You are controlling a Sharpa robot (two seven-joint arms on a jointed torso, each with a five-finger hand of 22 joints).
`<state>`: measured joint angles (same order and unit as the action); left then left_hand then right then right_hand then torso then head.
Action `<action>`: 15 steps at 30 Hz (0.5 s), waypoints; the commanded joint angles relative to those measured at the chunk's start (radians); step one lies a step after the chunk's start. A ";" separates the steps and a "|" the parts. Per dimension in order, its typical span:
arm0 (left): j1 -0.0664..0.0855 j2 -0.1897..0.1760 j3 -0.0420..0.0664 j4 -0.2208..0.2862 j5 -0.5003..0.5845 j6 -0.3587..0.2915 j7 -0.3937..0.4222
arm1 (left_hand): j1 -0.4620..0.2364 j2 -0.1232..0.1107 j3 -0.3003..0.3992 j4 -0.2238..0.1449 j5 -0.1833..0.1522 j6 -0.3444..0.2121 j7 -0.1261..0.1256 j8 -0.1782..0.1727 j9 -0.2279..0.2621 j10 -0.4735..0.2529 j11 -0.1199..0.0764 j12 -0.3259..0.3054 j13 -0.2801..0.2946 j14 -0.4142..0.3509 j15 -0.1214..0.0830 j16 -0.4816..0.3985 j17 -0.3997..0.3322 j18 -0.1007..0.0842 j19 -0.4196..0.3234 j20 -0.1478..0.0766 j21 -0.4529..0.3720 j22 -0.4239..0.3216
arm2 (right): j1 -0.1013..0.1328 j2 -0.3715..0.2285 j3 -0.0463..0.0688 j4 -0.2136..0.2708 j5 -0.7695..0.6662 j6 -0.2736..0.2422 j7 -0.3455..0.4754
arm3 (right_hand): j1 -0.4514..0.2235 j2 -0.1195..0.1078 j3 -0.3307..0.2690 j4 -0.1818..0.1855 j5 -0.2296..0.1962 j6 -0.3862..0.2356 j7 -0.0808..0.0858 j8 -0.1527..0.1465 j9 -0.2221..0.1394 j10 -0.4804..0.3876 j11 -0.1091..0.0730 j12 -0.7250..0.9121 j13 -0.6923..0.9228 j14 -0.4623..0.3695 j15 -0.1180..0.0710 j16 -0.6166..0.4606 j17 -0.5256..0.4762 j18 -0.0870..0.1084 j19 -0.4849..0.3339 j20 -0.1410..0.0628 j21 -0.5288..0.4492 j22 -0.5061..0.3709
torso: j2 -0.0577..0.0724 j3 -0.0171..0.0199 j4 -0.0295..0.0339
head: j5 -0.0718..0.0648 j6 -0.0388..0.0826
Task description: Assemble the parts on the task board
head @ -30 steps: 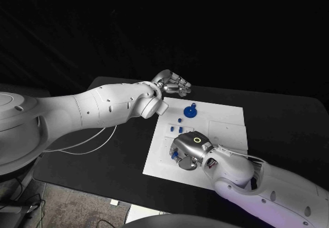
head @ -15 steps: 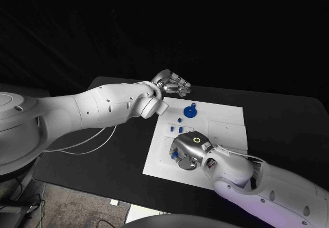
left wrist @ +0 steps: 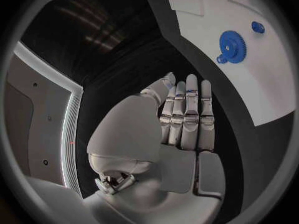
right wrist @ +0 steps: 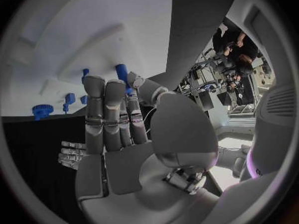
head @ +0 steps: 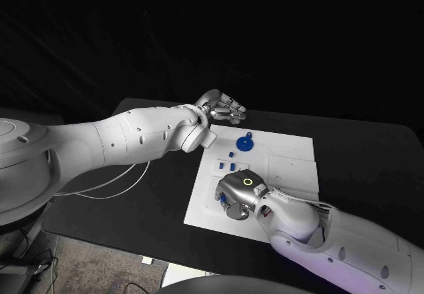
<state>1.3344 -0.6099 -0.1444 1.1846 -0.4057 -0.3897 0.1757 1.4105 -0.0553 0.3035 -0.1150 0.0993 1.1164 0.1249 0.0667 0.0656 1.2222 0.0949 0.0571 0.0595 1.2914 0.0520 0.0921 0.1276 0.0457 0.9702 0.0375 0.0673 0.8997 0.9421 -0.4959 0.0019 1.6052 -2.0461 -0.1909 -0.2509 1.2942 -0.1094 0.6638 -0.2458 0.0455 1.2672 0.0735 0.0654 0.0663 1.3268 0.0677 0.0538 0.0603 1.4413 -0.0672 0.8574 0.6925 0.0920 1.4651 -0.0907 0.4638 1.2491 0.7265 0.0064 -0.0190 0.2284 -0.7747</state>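
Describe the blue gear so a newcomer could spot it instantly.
Start at the white task board in the middle of the black table, then look to its far end, near the left hand. The blue gear lies flat there, the largest blue part and the only toothed disc.

Robotics lab, black table (head: pixel 353 153), dark backdrop, cluttered equipment racks (right wrist: pixel 215 77) behind

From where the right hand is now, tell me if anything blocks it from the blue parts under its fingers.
Nothing visible does. The right hand hovers low over the task board, its fingers already closed around a blue peg.
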 commanded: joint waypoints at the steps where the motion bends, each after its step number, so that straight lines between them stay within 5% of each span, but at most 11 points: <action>1: 0.001 0.001 0.001 0.003 0.005 0.011 0.004 | -0.001 0.012 -0.005 0.003 0.001 -0.001 0.002 -0.003 -0.001 -0.007 -0.001 0.001 -0.001 -0.002 0.006 -0.006 0.000 -0.010 0.006 0.000 0.001 -0.001 | -0.008 0.003 -0.010 -0.009 -0.030 0.041 -0.005 | -0.003 0.006 0.006 0.003 0.003 0.008 0.001 -0.002 0.001 0.079 -0.054 0.006 0.002 0.001 -0.007 0.000 -0.001 0.016 0.041 -0.009 -0.005 0.001 | 0.000 -0.0003 -0.0001 | 0.001 0.000; 5: 0.001 0.001 0.001 0.003 0.005 0.012 0.004 | -0.001 0.012 -0.005 0.003 0.001 -0.001 0.002 -0.003 -0.001 -0.007 -0.001 0.001 -0.001 -0.002 0.006 -0.006 0.000 -0.010 0.006 0.000 0.001 -0.001 | -0.008 0.008 -0.013 -0.011 -0.013 0.035 0.006 | -0.001 0.003 0.019 0.000 0.002 -0.013 0.007 -0.004 -0.001 0.057 -0.047 0.005 0.001 0.001 0.000 0.000 -0.002 0.015 0.040 -0.004 -0.011 0.001 | -0.001 -0.0003 -0.0010 | 0.002 0.002; 9: 0.001 0.001 0.001 0.003 0.005 0.012 0.003 | -0.001 0.012 -0.005 0.003 0.001 -0.001 0.002 -0.003 -0.001 -0.007 -0.001 0.001 -0.001 -0.002 0.006 -0.006 0.000 -0.010 0.006 0.000 0.001 -0.001 | -0.007 0.006 -0.014 -0.015 0.013 0.034 0.017 | -0.027 -0.026 0.019 -0.004 0.014 -0.060 0.020 -0.004 -0.002 0.010 -0.033 0.005 0.001 0.001 0.012 0.002 -0.004 0.021 0.040 0.008 -0.020 0.000 | -0.001 -0.0002 -0.0012 | 0.002 0.001; 13: 0.001 0.001 0.001 0.003 0.004 0.012 -0.001 | -0.001 0.012 -0.005 0.003 0.001 -0.001 0.002 -0.003 -0.001 -0.007 -0.001 0.001 -0.001 -0.002 0.006 -0.006 0.000 -0.010 0.006 0.000 0.001 -0.001 | -0.007 0.002 -0.014 -0.021 0.040 0.020 0.026 | -0.072 -0.061 -0.016 0.013 0.088 -0.113 0.031 -0.004 -0.003 -0.050 -0.017 0.005 0.000 0.000 0.022 0.006 -0.008 0.033 0.041 0.018 -0.036 -0.009 | 0.000 0.0007 -0.0015 | 0.002 0.001; 15: 0.001 0.000 0.001 0.003 0.004 0.012 -0.002 | -0.001 0.012 -0.005 0.003 0.001 -0.001 0.002 -0.003 -0.001 -0.007 -0.001 0.001 -0.001 -0.002 0.006 -0.006 0.000 -0.010 0.006 0.000 0.001 -0.001 | -0.007 0.000 -0.014 -0.023 0.050 0.010 0.028 | -0.086 -0.076 -0.056 0.023 0.073 -0.138 0.036 -0.004 -0.003 -0.093 -0.006 0.006 -0.001 0.000 0.031 0.006 -0.015 0.040 0.043 0.028 -0.054 -0.023 | 0.000 0.0011 -0.0010 | 0.002 0.001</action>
<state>1.3346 -0.6103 -0.1444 1.1849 -0.4057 -0.3884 0.1726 1.4105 -0.0553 0.3035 -0.1151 0.0993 1.1164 0.1249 0.0667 0.0656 1.2222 0.0949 0.0571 0.0595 1.2914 0.0520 0.0921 0.1276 0.0458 0.9702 0.0375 0.0673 0.8997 0.9412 -0.4942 -0.0088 1.5859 -2.0335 -0.2011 -0.2434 1.2222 -0.1812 0.6181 -0.2256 0.1263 1.1367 0.1080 0.0657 0.0645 1.2478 0.0563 0.0671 0.0659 1.4417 -0.0415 0.8574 0.6797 0.1322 1.4661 -0.0673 0.4146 1.2300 0.7259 0.0063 -0.0201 0.2307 -0.7729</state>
